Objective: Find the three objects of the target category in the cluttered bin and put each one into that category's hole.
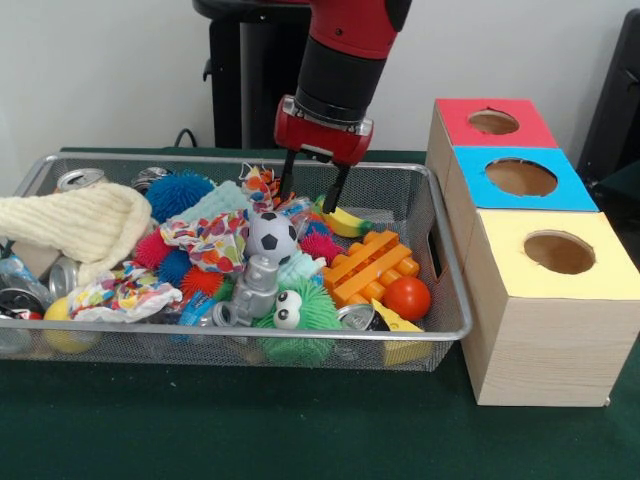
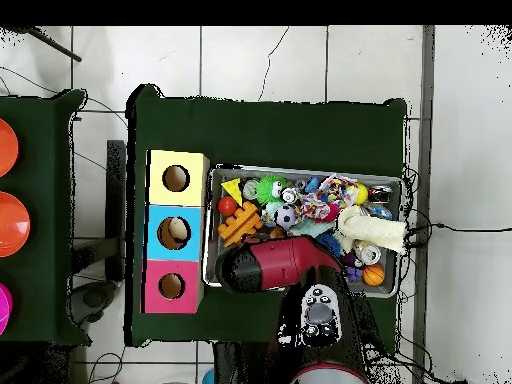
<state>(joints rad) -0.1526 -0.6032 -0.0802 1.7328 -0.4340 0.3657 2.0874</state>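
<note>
Green cloth [image 1: 300,430] covering table, running out to 6 o'clock edge of front view. White wall [image 1: 100,70] standing behind at 10 o'clock. Dark upright shape [image 1: 620,90] showing at 3 o'clock edge, possibly chair or case.

Overhead: pale tiled floor [image 2: 240,60] lying at 12 o'clock. Second green table [image 2: 30,200] sitting at 9 o'clock, carrying two orange discs [image 2: 8,224]. Thin cable [image 2: 450,228] trailing at 3 o'clock.

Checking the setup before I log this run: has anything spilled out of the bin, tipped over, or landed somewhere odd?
Nothing stands out. The toys are all inside the bin, the box with three holes sits upright beside it, and the end effector hangs open over the pile.
</note>
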